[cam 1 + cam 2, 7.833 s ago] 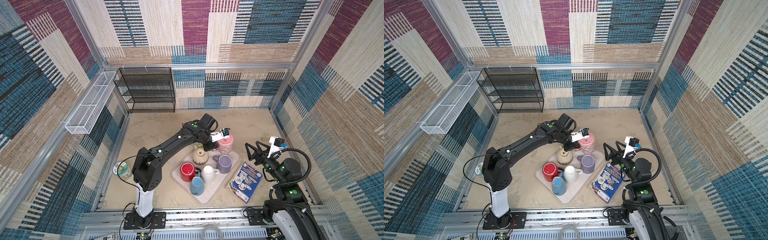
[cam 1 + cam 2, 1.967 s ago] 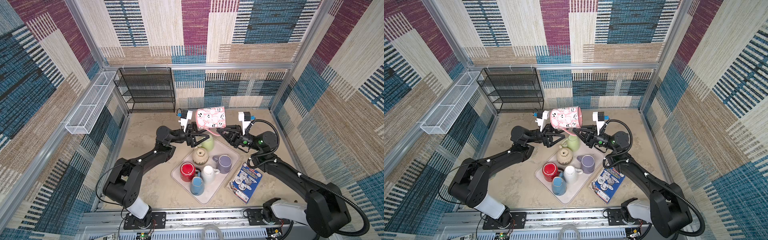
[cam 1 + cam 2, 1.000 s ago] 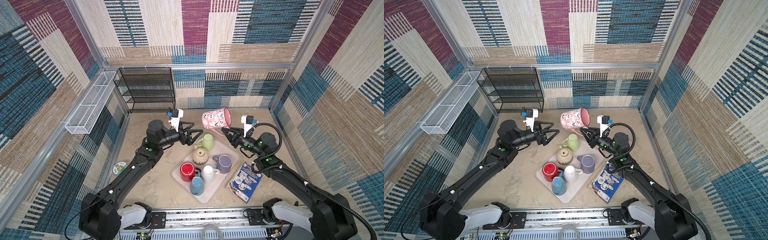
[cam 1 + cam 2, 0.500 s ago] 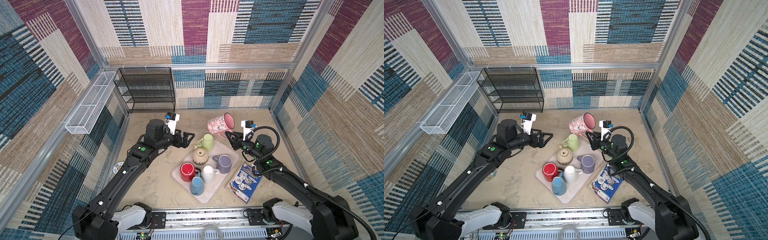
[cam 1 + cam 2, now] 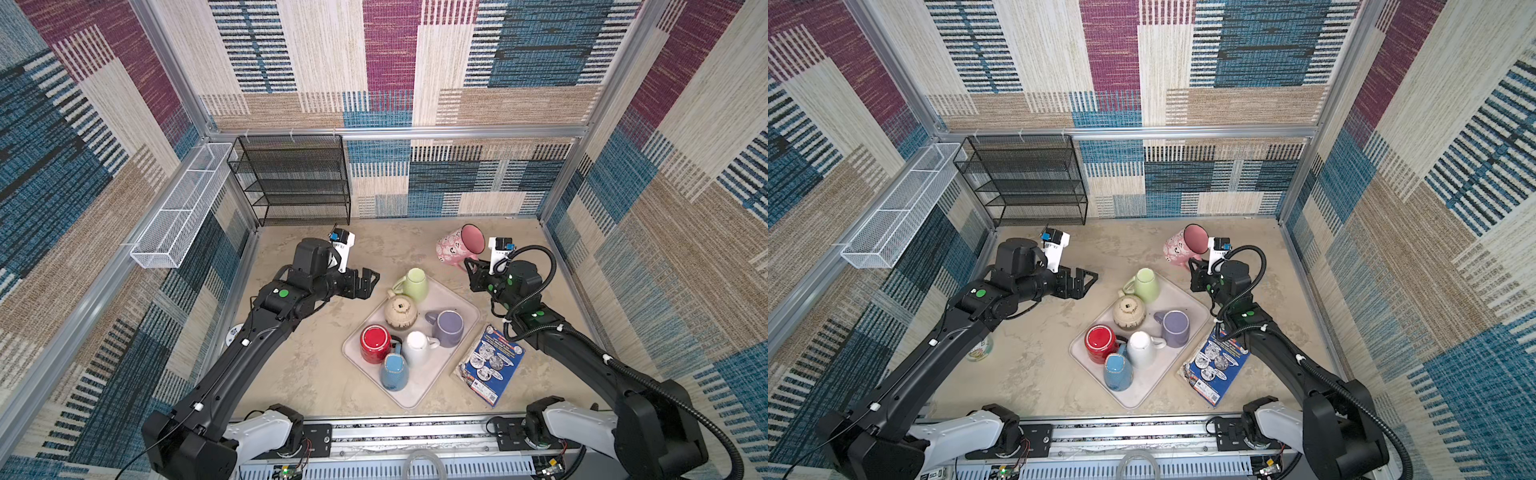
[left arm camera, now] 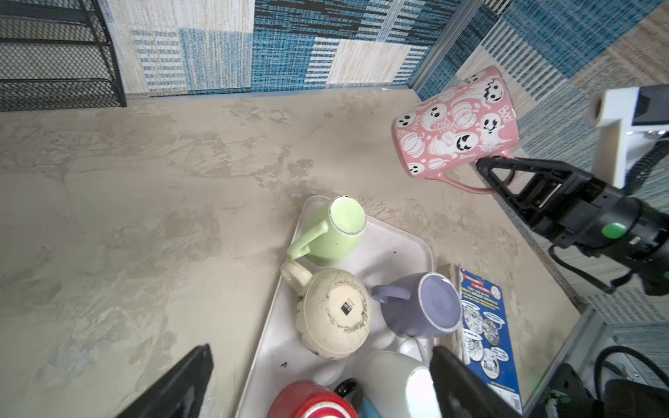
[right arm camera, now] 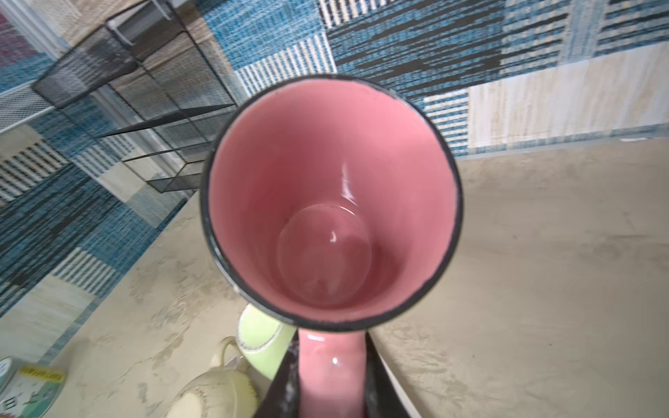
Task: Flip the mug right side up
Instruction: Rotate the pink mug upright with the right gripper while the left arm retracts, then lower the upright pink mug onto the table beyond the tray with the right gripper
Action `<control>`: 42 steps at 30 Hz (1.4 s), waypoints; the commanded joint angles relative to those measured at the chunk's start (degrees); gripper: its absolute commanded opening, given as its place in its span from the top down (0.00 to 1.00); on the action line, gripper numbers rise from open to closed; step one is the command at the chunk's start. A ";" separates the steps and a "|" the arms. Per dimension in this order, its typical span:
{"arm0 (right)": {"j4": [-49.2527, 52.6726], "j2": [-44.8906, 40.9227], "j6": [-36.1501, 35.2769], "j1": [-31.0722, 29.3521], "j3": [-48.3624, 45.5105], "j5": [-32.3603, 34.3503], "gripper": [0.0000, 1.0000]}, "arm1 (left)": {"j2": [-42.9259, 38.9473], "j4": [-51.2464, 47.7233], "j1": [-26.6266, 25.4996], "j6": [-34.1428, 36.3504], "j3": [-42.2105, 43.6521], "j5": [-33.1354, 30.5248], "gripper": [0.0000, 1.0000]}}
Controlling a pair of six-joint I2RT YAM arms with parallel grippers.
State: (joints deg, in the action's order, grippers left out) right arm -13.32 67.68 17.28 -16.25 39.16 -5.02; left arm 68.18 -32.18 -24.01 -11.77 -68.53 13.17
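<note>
A: Top views are showing the right gripper (image 5: 467, 262) clamping the mug (image 5: 459, 245) by its handle (image 5: 456, 263), tilting it over bare table (image 5: 316, 374); left gripper (image 5: 369, 281) gaping
B: Left wrist is showing it half-righted
A: Right wrist is peering inside; levelling, lowering seems next

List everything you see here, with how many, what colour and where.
Pink mug: one, pink, held tilted, back right.
Other mugs: six, green, cream, purple, red, white, blue, on tray.
Tray: one, white, front centre.
Booklet: one, blue, right of tray.
Shelf: one, black, back wall.
Basket: one, white, left wall.
Jar: one, pale, left table edge.
Left gripper: one, black, open, left of tray.
Right gripper: one, black, shut on pink mug's handle.
</note>
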 commanded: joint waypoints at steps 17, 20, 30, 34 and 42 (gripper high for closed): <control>2.36 16.70 -8.21 6.01 10.40 18.99 1.00 | 1.59 -4.29 0.08 3.87 1.27 -8.25 0.01; 3.07 19.30 -9.01 7.56 12.54 19.11 1.00 | 1.52 -3.86 0.08 4.03 1.65 -8.33 0.01; 1.84 24.34 -12.95 12.29 15.75 14.53 1.00 | 2.55 -3.49 -0.19 4.47 2.22 -7.01 0.01; 2.32 26.96 -13.42 13.31 17.31 13.10 1.00 | 3.10 -3.52 -0.20 4.56 2.00 -6.88 0.01; 2.04 31.69 -14.33 13.35 18.89 14.11 1.00 | 4.20 -3.94 -0.42 4.90 1.65 -6.31 0.02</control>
State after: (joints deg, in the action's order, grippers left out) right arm -5.26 98.80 3.77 -2.94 57.14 8.54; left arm 72.23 -36.47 -24.45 -8.84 -66.46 6.35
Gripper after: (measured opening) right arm 0.209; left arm 0.981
